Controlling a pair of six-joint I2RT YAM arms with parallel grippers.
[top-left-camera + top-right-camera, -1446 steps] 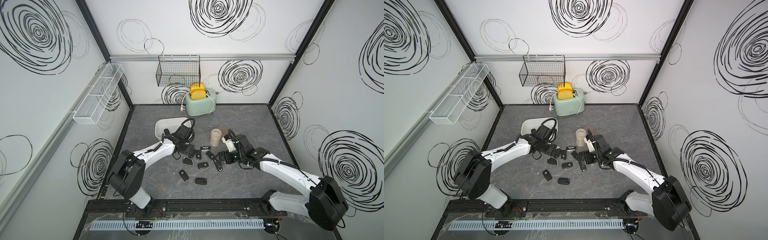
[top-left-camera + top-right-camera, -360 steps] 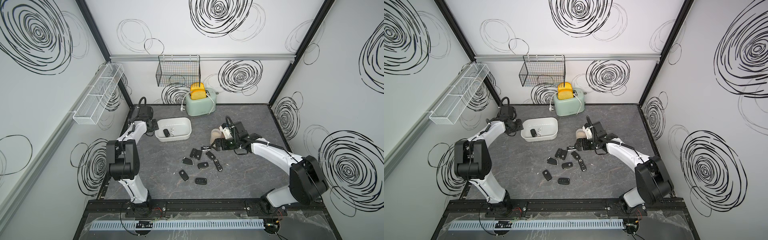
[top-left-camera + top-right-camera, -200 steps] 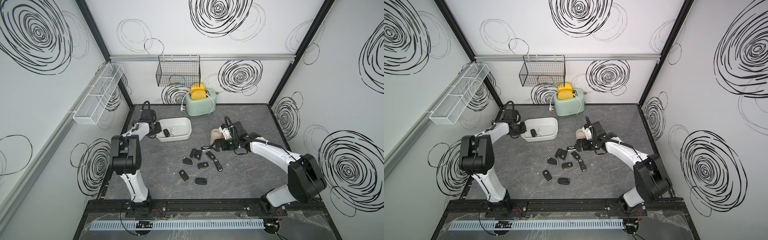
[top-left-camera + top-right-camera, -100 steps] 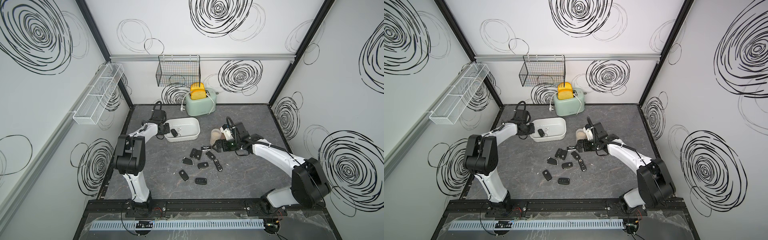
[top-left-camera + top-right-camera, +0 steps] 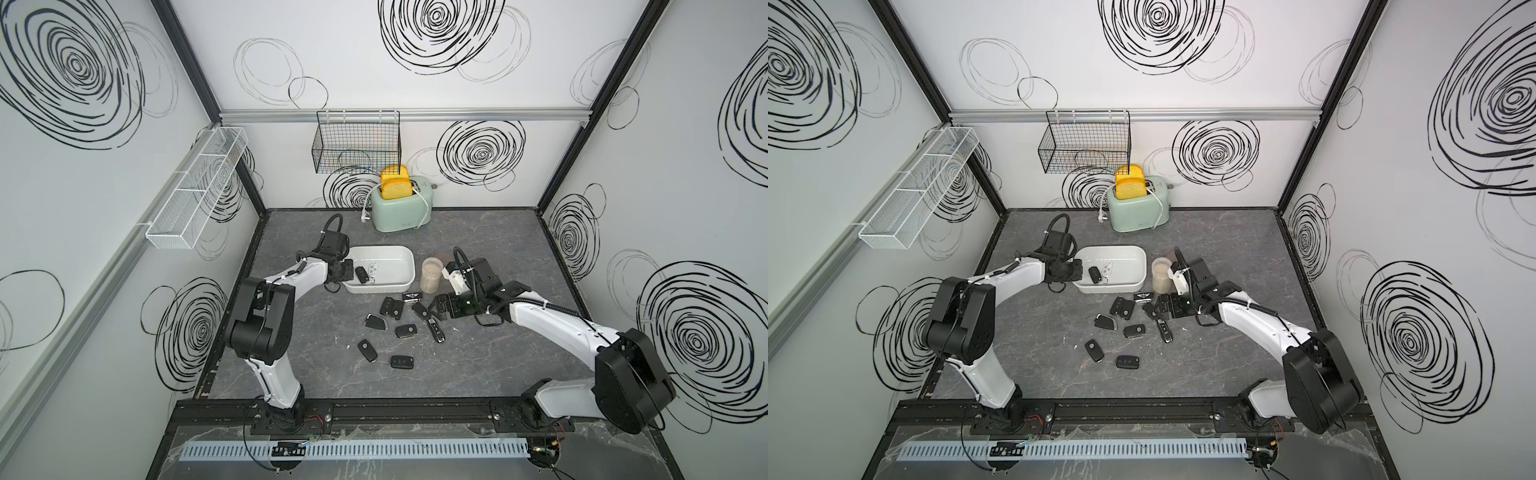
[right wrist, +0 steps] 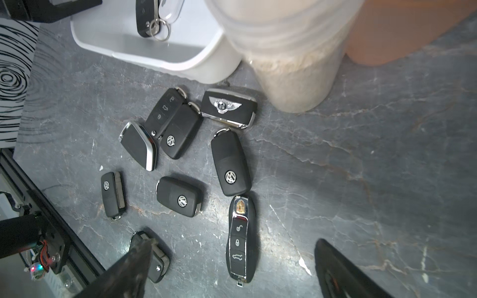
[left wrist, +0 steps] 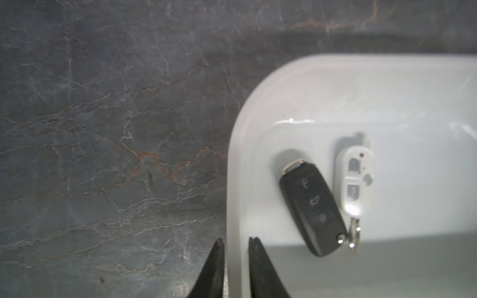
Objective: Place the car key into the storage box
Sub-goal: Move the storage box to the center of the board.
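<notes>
white box: black key, white fob

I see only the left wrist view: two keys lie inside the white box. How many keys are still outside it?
Observer: Nine car keys lie loose on the table.
Operator: And where is the right gripper?
Observer: The right gripper hangs open over those keys, holding nothing.
Operator: Does anything stand near the box?
Observer: A clear jar of beige powder stands close by the storage box, on the right arm's side.
</notes>
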